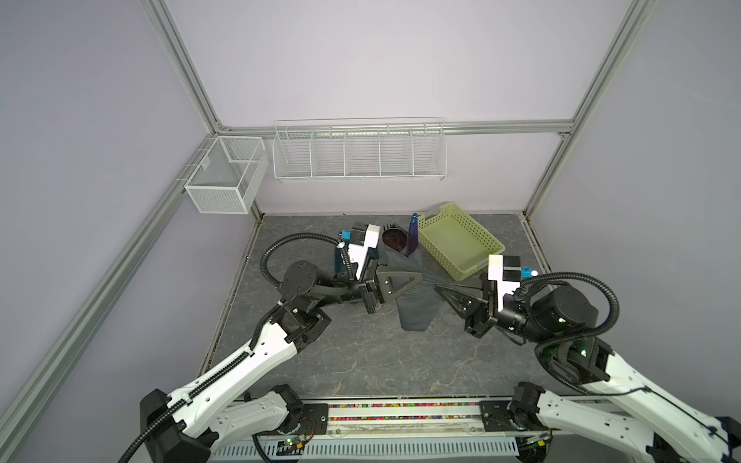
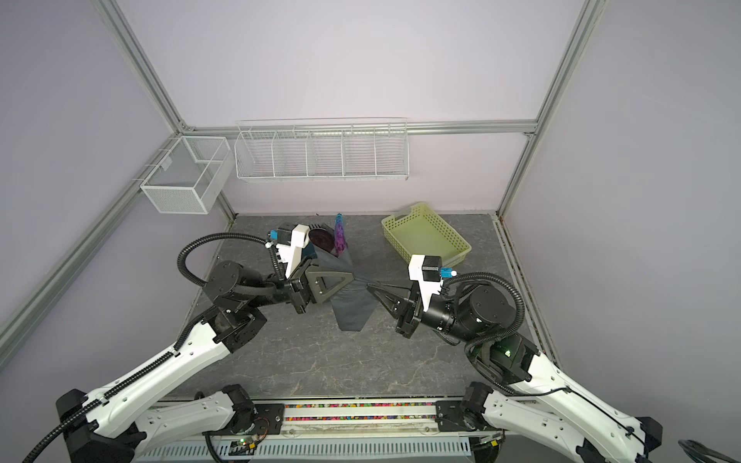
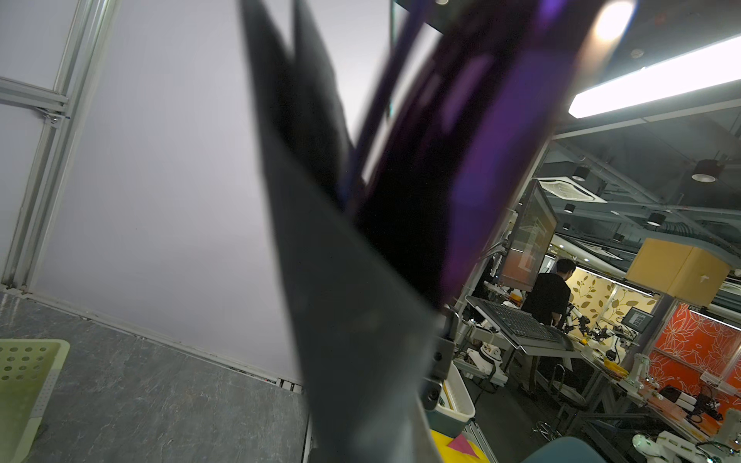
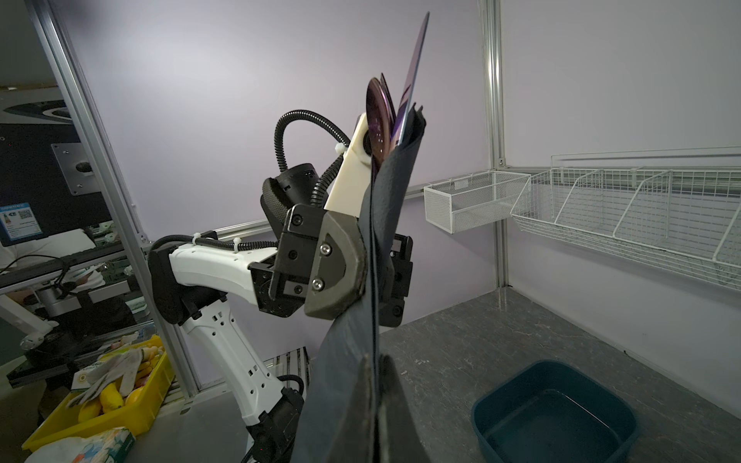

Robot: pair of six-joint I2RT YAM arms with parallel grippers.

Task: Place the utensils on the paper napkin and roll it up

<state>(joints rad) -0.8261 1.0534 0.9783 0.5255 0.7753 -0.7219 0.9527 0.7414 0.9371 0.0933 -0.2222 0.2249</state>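
Left gripper [image 1: 409,282] is clamped tight round the middle of the paper napkin [image 1: 417,308], held upright clear of the table w/ the utensils [image 1: 413,236] poking purple heads out the top – prob. so the bundle can't unroll – while right gripper [image 1: 441,288] pinches its side flap, jaws closed. Containers: teal tub [image 4: 555,413] at left, yellow-green basket [image 1: 437,250] at right – both empty.
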